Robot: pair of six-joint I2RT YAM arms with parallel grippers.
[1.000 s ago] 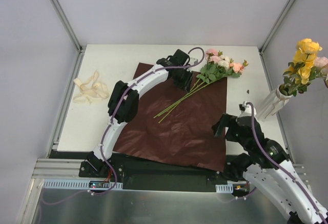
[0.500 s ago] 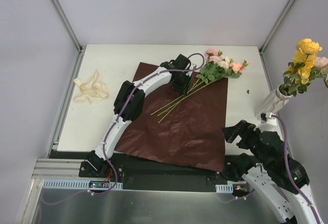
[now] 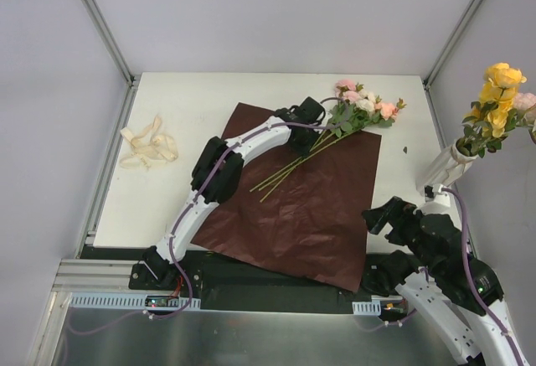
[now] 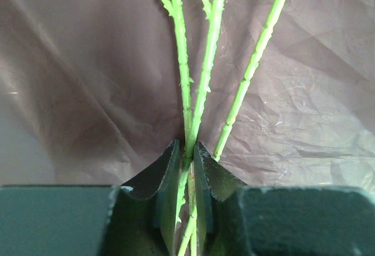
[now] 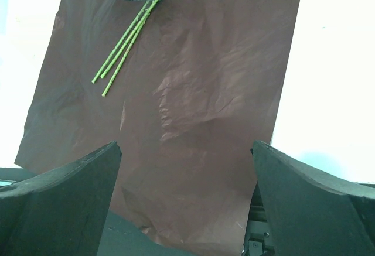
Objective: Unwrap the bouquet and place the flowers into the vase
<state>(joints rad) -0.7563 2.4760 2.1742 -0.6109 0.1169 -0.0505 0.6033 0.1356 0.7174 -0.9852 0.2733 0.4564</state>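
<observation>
Step in hand: as I judge it, lifting the loose flowers (image 3: pixel 360 106) off the opened wrapper to carry them to the vase (image 3: pixel 450 167). Unwrapping looks done, since the maroon paper (image 3: pixel 310 211) lies flat.
Left tool (image 4: pixel 186 150): clenched on the green stems, near the leafy end, in the upper middle of the overhead view.
Grip detail: the wrist view shows two stems pinched between the fingers (image 4: pixel 169 174). A third stem runs just beside the right-hand finger, outside the pinch.
Doing it well: the stray stem will probably stay behind, so either regrasp to gather all three or plan a second trip. Lift straight up first so the stem ends clear the paper, then swing right with the heads up and the stems hanging.
Right tool (image 5: pixel 186 150): released, jaws wide apart with nothing between them, over the lower right part of the paper. It could steady the vase.
Flowers: pink and cream heads lie at the paper's upper right corner, with the stems slanting down-left across it.
Vase: at the far right of the overhead view, tilted, and already holding yellow roses (image 3: pixel 500 90). Its mouth is narrow, so the stems need to go in bunched.
Surface: white table (image 3: pixel 193 102). The crinkled sheet is loose on it and may slide or lift with the stems.
Room: plain white walls with metal frame posts at the upper corners. A cream ribbon (image 3: pixel 148 144) lies at the table's left.
</observation>
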